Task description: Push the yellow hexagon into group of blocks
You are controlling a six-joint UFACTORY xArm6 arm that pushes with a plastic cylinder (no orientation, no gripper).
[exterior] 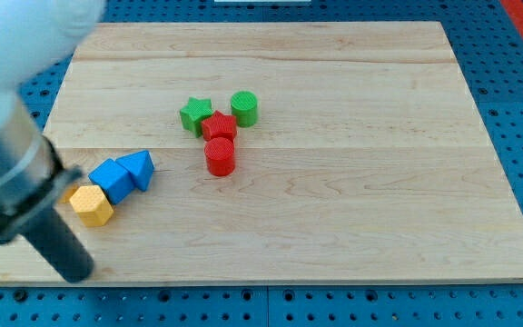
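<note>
The yellow hexagon (pixel 92 204) lies at the view's lower left of the wooden board (pixel 334 182), touching a blue cube (pixel 112 178) to its upper right. A blue triangle (pixel 138 167) touches the cube's right side. Near the board's centre a group stands: a green star (pixel 194 115), a green cylinder (pixel 244 108), a red block (pixel 218 126) between them, and a red cylinder (pixel 220 156) just below. The dark rod comes down from the view's upper left; my tip (pixel 74 271) is near the board's bottom-left edge, below and slightly left of the yellow hexagon, apart from it.
The arm's blurred white and grey body (pixel 12 109) covers the view's left side and the board's left corner. A blue perforated table (pixel 516 109) surrounds the board.
</note>
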